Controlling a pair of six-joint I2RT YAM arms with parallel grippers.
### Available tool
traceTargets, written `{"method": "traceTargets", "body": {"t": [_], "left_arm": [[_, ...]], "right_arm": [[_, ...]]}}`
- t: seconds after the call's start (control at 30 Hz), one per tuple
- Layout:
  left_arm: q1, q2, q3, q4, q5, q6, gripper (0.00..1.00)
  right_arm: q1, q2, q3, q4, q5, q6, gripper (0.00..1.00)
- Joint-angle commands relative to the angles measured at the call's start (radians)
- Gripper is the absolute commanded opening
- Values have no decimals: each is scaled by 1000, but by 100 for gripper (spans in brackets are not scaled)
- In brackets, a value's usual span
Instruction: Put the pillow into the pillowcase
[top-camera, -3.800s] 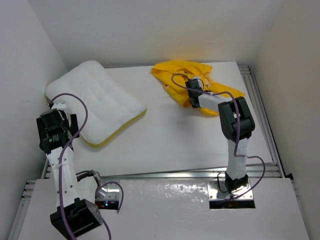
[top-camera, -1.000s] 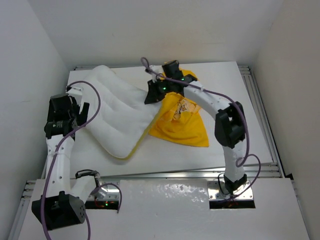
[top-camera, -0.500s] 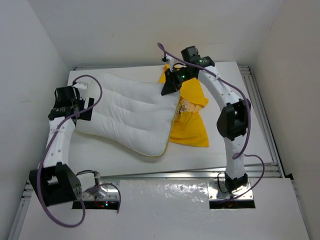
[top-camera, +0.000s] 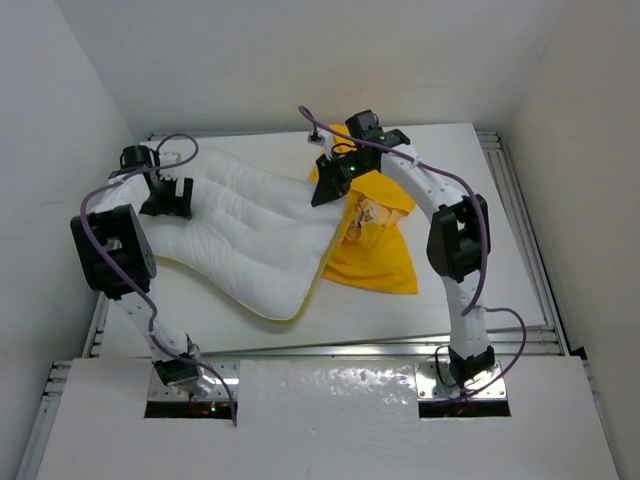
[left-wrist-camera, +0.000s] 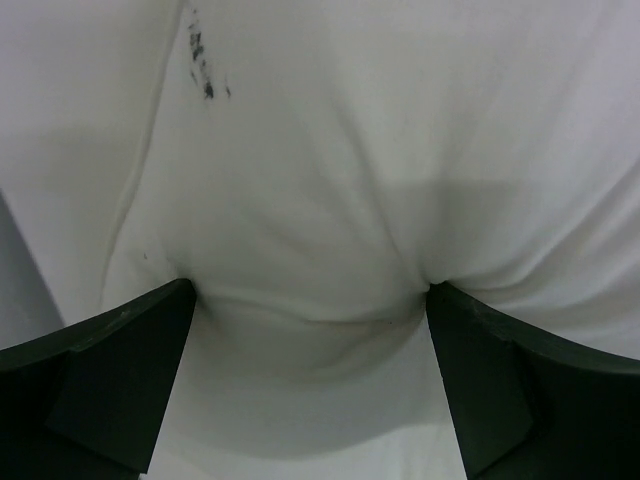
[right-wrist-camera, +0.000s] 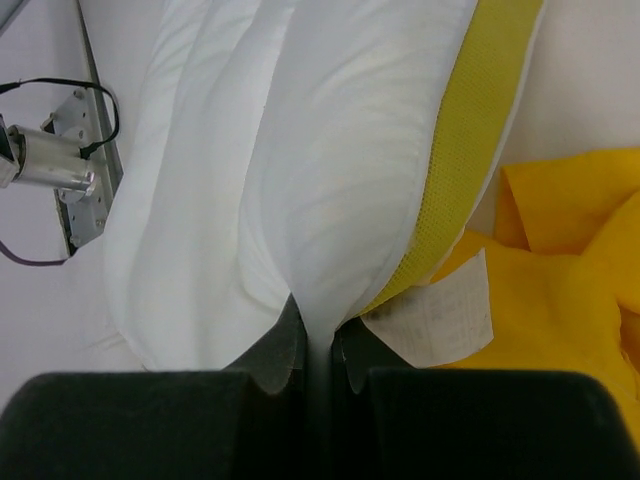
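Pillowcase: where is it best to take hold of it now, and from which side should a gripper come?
Probably the near right corner of the pillowcase, approached from above on the right. It lies flat and thin there, uncovered, while the pillow overlaps its left side and the right gripper, shut on the pillow, crowds its far end.

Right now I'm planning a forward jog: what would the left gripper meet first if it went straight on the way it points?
The pillow. The left gripper is open, its fingers seemingly pressed into the white fabric, which fills the wrist view ahead; depth is hard to judge.
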Motion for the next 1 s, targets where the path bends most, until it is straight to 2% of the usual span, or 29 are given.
{"method": "traceTargets", "body": {"t": [0.0, 0.07, 0.1, 0.13, 0.17, 0.2, 0.23, 0.3, 0.43, 0.57, 0.63, 0.73, 0.77, 0.8, 0.83, 0.87, 0.9, 0.93, 0.97], "left_arm": [[34, 91, 33, -33, 84, -39, 100], [35, 117, 10, -56, 121, -25, 93], [34, 125, 0, -65, 136, -17, 85], [37, 131, -13, -75, 142, -8, 66], [40, 146, -15, -105, 139, -3, 56], [44, 152, -17, -122, 139, 4, 24], [50, 154, -23, -147, 122, 0, 0], [82, 113, -55, -154, 90, 3, 0], [126, -94, -277, -115, -10, 99, 0], [136, -411, -521, -119, -158, 200, 0], [136, -528, -570, -163, -188, 243, 0], [138, -578, -603, -273, -231, 268, 0], [136, -584, -601, -306, -247, 270, 16], [138, -584, -590, -337, -252, 271, 29], [138, -585, -583, -393, -258, 273, 43], [136, -585, -572, -417, -261, 274, 77], [138, -587, -535, -436, -266, 274, 83], [138, -593, -512, -470, -267, 276, 96], [136, -596, -450, -484, -263, 274, 100]], "right_arm": [[13, -59, 4, 52, -58, 9, 0], [14, -64, -6, 64, -54, 11, 0], [14, -67, -13, 71, -51, 12, 0], [14, -67, -20, 86, -50, 20, 0], [14, -67, -20, 94, -48, 26, 0], [13, -65, -20, 100, -48, 40, 0], [14, -62, -19, 121, -45, 51, 0], [14, -59, -17, 146, -42, 77, 0], [14, -65, -46, 296, -50, 224, 0], [45, -67, -69, 468, -70, 386, 0], [63, -45, -51, 535, -30, 423, 0], [97, 19, 3, 630, 60, 538, 0], [105, 40, 19, 655, 67, 570, 6], [106, 60, 38, 699, 67, 639, 17], [106, 94, 61, 715, 68, 670, 33], [105, 105, 75, 713, 70, 683, 56], [103, 108, 91, 654, 99, 649, 65], [102, 107, 110, 610, 129, 609, 70], [99, 81, 109, 562, 165, 513, 76]]}}
